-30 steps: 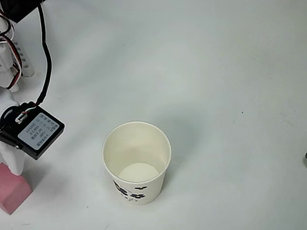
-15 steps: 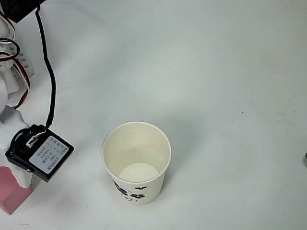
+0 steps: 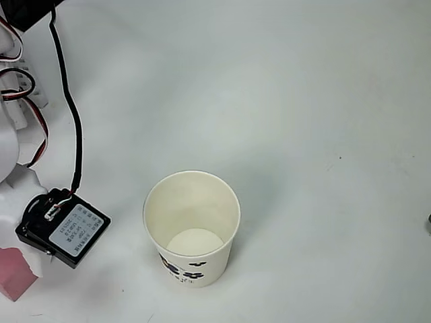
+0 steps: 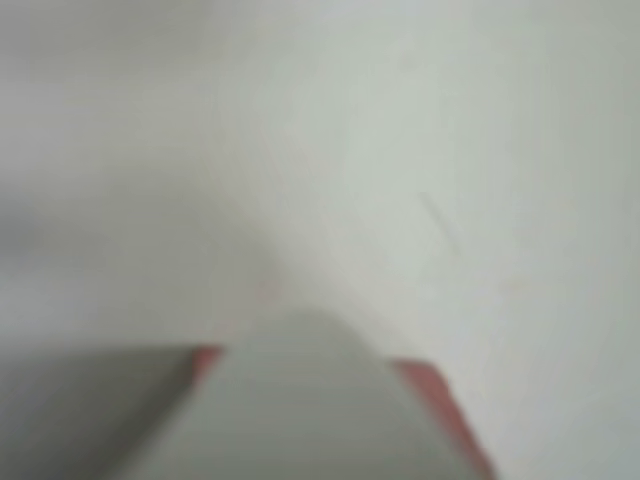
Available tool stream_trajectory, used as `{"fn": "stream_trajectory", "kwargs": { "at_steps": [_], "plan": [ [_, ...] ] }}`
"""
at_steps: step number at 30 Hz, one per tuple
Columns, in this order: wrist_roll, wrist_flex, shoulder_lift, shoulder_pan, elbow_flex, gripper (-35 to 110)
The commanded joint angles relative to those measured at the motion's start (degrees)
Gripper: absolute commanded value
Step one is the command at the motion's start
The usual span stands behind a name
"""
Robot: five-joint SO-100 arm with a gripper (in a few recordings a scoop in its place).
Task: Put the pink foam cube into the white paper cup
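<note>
Overhead view: cup [image 3: 192, 227] upright on white table [image 3: 303, 121], well right of the arm; black camera module [image 3: 62, 229] and cable [image 3: 67, 101] cover the gripper [image 3: 30, 259], opening cannot be told; cube [image 3: 15, 272] at lower left, partly under it. Wrist view: blurred; pale finger [image 4: 300, 400] in front of cube [image 4: 435, 405].

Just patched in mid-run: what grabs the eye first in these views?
The white paper cup stands upright and empty at bottom centre of the overhead view, its floral print facing the lower edge. At far lower left the arm's white gripper finger hangs over the pink foam cube, partly hiding it. The wrist view is a blur, pink flanking a pale finger.
</note>
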Motion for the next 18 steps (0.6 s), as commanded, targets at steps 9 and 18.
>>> {"fn": "stream_trajectory", "kwargs": {
  "at_steps": [9, 18],
  "plan": [
    [-1.6, -4.0, -3.9, 2.0, -0.9, 43],
    [-1.9, -4.5, -4.9, 2.0, 0.0, 32]
  ]
}}
